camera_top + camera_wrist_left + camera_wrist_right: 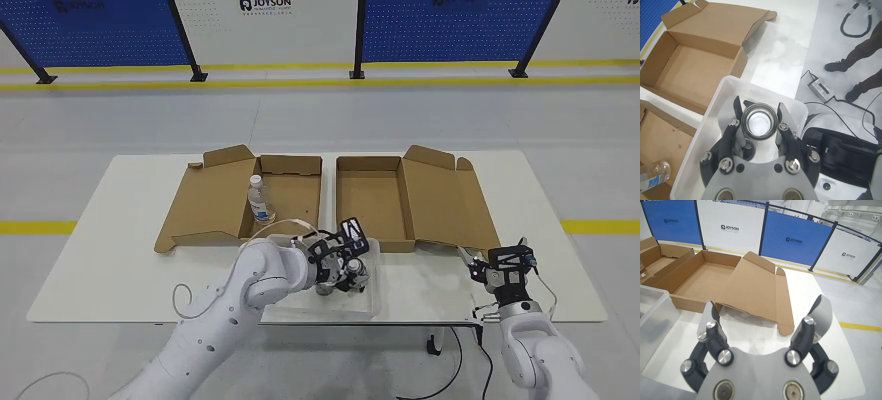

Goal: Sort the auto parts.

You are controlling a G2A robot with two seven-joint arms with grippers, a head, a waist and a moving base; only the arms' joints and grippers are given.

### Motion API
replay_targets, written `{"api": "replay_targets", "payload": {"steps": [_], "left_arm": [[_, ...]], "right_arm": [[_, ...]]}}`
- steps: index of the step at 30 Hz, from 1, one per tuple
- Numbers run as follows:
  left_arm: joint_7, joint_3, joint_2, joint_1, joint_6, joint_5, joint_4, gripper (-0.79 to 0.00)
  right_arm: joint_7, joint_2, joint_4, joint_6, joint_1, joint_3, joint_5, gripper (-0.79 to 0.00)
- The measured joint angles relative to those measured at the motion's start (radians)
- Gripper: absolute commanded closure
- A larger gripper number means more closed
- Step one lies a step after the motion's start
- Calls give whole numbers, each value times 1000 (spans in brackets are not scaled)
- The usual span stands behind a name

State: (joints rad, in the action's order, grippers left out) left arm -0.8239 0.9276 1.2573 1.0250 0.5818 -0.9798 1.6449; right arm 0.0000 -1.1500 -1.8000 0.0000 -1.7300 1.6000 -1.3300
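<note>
— What's farthest left?

— An open cardboard box, the left box (295,195), lying beyond the left hand (759,107) and to its left. A water bottle (260,200) stands on its cardboard, near the fold of the lid.

— And the left hand itself?

— It points down into a clear plastic tub (714,106) at the near edge of the white counter (130,250). Its fingers (781,111) are narrowed onto a metal ring (759,121), one pressing each side, with the ring's opening facing up at the wrist.

— Anything else in the tub?

— A smaller dark part (750,149) lies on the tub floor, under the ring and closer to the wrist, half hidden by one finger.

— Going right?

— A second open box, the right box (372,205), sits just beyond the tub, its lid flap spread toward the right hand (765,300).

— How is that hand?

— It is spread wide and holds nothing, above the counter's near edge. The flap's corner is just ahead of its fingertips, and the tub is well off to its left.
</note>
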Motion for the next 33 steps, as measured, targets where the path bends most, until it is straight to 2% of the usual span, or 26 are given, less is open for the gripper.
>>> {"api": "replay_targets", "payload": {"steps": [11, 19, 25, 33], "left_arm": [[-147, 34, -29, 14, 97, 96, 100, 0], [-153, 29, -38, 14, 97, 105, 110, 0], [-108, 56, -45, 7, 56, 82, 103, 0], [2, 198, -65, 13, -66, 9, 95, 0]], "right_arm": [[0, 0, 0, 0, 0, 0, 0, -785], [0, 0, 0, 0, 0, 0, 0, -785], [0, 0, 0, 0, 0, 0, 0, -785], [0, 0, 0, 0, 0, 0, 0, -785]]}}
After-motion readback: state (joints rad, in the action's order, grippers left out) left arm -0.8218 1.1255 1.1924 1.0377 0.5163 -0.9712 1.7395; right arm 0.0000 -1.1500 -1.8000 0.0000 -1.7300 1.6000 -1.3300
